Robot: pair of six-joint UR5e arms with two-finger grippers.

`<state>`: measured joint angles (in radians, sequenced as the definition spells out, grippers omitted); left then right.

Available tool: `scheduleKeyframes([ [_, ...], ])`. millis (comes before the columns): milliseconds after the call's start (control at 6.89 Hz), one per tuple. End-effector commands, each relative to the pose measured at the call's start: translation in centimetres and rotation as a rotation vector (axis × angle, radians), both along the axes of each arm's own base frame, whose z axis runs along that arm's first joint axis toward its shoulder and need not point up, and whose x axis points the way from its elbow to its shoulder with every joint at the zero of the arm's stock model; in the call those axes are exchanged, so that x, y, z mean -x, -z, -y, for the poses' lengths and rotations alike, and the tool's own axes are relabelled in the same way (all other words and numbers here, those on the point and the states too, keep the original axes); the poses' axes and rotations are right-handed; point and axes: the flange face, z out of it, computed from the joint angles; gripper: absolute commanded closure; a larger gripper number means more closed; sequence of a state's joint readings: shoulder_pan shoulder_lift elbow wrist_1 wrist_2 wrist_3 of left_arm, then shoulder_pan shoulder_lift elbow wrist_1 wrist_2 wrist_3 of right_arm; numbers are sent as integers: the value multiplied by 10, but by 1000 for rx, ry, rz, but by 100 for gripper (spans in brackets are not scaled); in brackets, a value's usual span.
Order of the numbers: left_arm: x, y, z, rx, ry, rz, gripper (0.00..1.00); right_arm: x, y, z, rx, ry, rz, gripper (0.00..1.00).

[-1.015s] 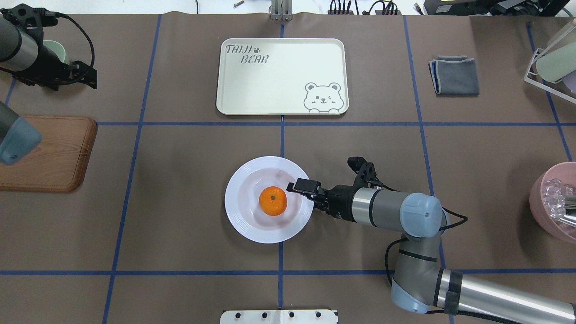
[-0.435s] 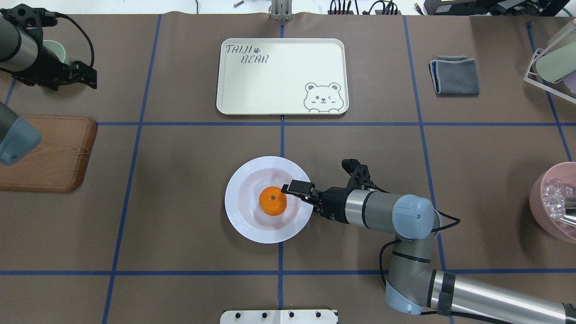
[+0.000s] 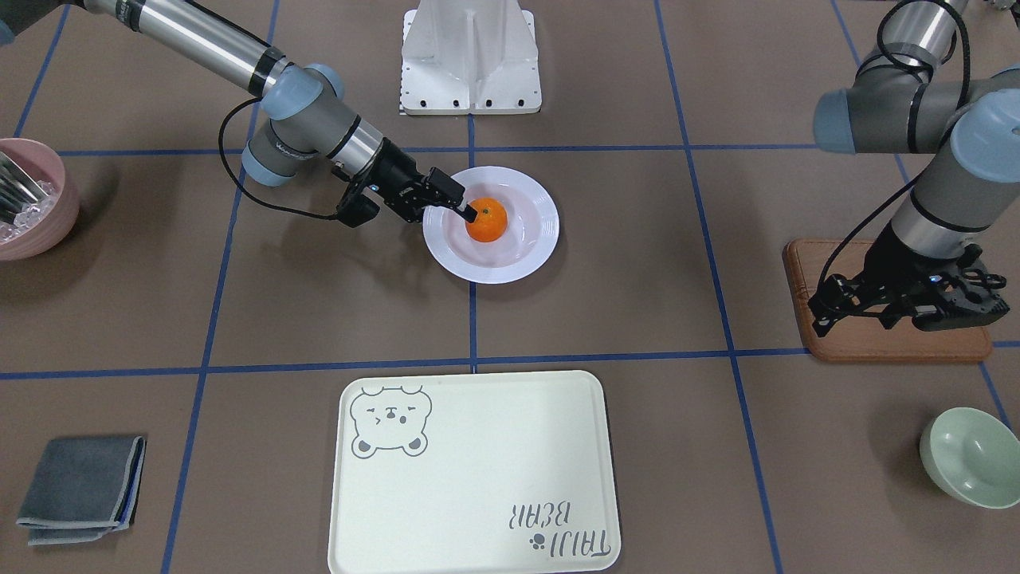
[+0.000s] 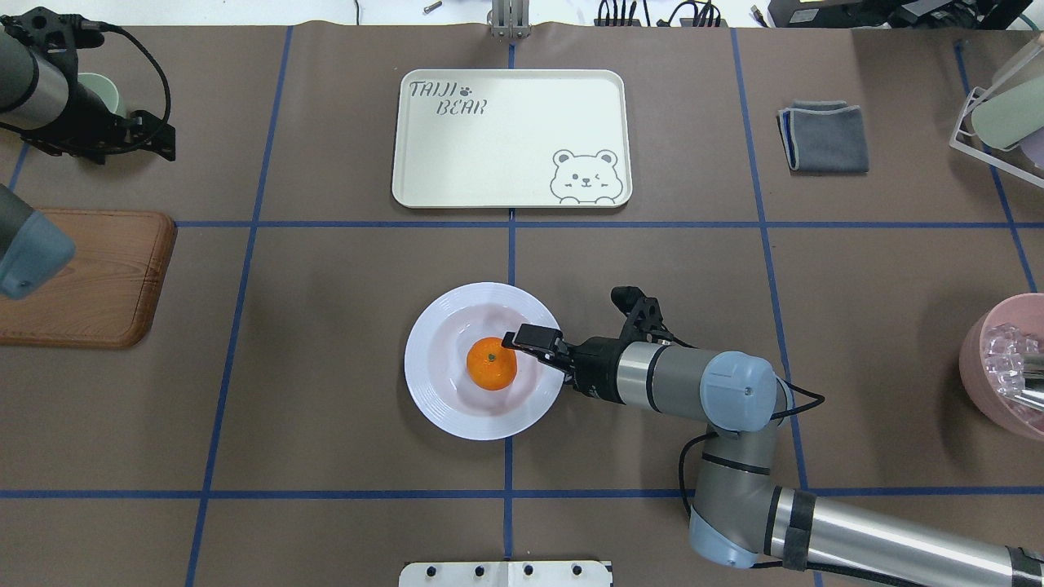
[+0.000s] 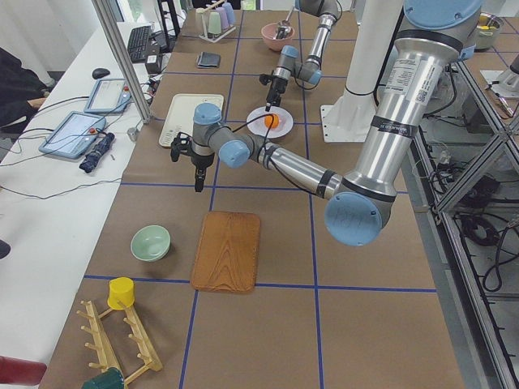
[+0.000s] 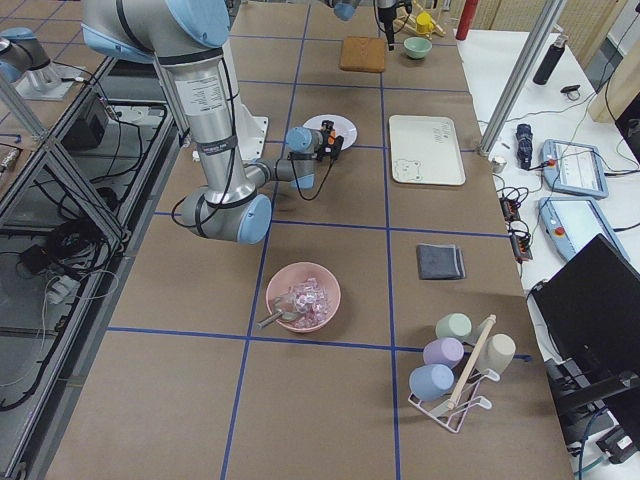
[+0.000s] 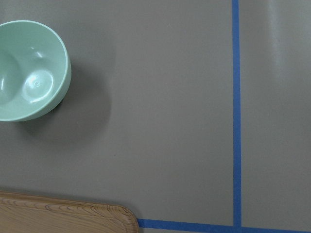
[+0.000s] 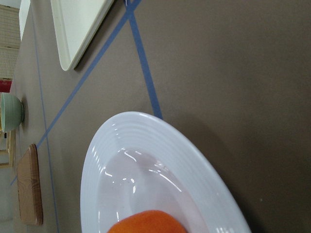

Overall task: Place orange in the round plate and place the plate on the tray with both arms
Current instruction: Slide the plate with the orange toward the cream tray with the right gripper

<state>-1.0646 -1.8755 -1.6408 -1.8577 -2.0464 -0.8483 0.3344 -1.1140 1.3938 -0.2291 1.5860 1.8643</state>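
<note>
The orange (image 4: 492,364) (image 3: 487,220) lies in the sunken centre of the round plate (image 4: 432,399) (image 3: 526,255), mid-table. My right gripper (image 4: 526,338) (image 3: 460,204) reaches in low over the plate's right rim; it looks open, and its upper finger's tip is close to the orange. The lower finger is hidden. In the right wrist view I see the plate's rim (image 8: 146,128) and the top of the orange (image 8: 148,222). The tray (image 4: 506,139) (image 3: 478,478) lies beyond the plate with nothing on it. My left gripper (image 4: 167,143) (image 3: 817,307) hovers far left, open and holding nothing.
A wooden board (image 4: 98,277) (image 3: 876,343) lies under the left arm, and a pale green bowl (image 3: 968,456) (image 7: 29,70) stands near it. A folded grey cloth (image 4: 824,134), a pink bowl (image 4: 1007,367) and a cup rack (image 4: 999,114) are on the right side.
My right gripper has slid left over the plate's rim toward the orange, and the plate has shifted slightly left. The left arm has not moved.
</note>
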Motion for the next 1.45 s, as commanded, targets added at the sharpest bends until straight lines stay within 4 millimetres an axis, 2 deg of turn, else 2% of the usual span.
scheduleKeyframes([
  [0, 0, -6, -2, 8, -1, 5, 1, 0, 10, 2, 11, -19, 23, 40],
  [145, 0, -9, -4, 11, -3, 6, 1, -1, 10, 2, 11, -23, 23, 74],
  [290, 0, -9, -4, 11, -3, 6, 1, 0, 11, 1, 10, -22, 26, 98],
  [580, 0, -9, -4, 11, -3, 6, 1, -1, 27, 2, 1, -25, 53, 100],
  [870, 1, -10, -4, 12, -1, 7, 1, -8, 58, 18, 25, -75, 114, 100],
  [1160, 3, -16, -8, 21, -1, 11, 1, -34, 61, 61, 28, -160, 113, 100],
  [1305, 3, -16, -8, 21, -1, 11, 2, -39, 68, 94, 44, -252, 75, 100],
])
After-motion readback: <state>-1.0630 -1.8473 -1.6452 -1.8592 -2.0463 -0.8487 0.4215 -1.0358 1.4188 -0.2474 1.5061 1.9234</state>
